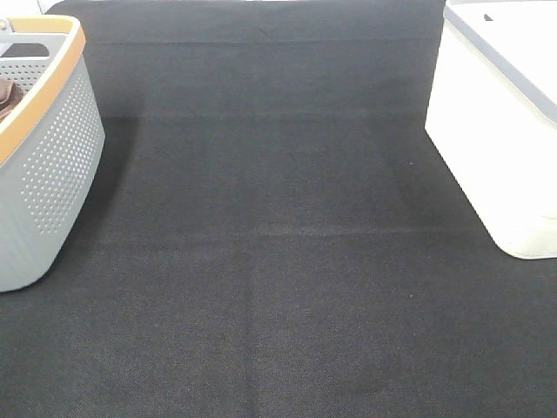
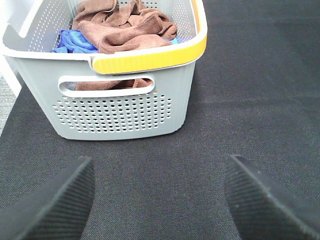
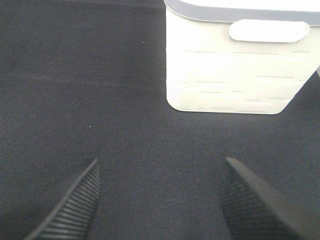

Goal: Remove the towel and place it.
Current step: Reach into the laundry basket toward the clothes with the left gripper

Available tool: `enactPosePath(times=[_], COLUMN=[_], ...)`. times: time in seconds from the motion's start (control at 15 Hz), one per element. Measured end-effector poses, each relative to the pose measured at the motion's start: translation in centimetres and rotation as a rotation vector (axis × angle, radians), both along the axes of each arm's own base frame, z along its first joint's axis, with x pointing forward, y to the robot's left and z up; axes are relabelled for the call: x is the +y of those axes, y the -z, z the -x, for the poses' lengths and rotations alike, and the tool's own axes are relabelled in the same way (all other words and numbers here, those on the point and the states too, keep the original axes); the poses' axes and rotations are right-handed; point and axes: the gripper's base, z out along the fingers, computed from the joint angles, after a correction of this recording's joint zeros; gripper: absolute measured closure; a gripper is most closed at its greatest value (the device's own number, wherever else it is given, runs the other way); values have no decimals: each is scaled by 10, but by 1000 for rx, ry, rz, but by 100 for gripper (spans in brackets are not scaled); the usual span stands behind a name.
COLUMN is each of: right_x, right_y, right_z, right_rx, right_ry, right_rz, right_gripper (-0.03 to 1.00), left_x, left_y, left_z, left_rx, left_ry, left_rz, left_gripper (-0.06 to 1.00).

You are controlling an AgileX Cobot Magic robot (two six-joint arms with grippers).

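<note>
Grey perforated basket, yellow-rimmed, upper left of overhead frame: holding crumpled reddish-brown towel, terry-textured, heaped over blue cloth. At upper right, white bin, contents unclear. Spread wide, empty: left fingers, right fingers, over black counter.

Bright, even light; white bin overexposed; soft shadows.

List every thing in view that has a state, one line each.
towel: crumpled in the grey basket, not gripped.
blue cloth: bunched in the same basket, beside the towel.
grey basket: upright, open-topped, holding both cloths.
white bin: upright; contents cannot be told.
left gripper: open, empty, facing the grey basket.
right gripper: open, empty, facing the white bin.
</note>
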Motion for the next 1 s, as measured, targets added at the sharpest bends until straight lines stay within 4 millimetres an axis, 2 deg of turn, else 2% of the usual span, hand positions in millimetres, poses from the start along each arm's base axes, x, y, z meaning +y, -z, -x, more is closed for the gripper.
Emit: enactPosePath(times=[1.0], right_x=[0], right_y=[0], right_z=[0], right_rx=[0], right_ry=[0], right_rz=[0], right_gripper=[32], left_x=[0], left_y=[0], left_z=[0], left_rx=[0], left_ry=[0], left_rz=[0], left_gripper=[25])
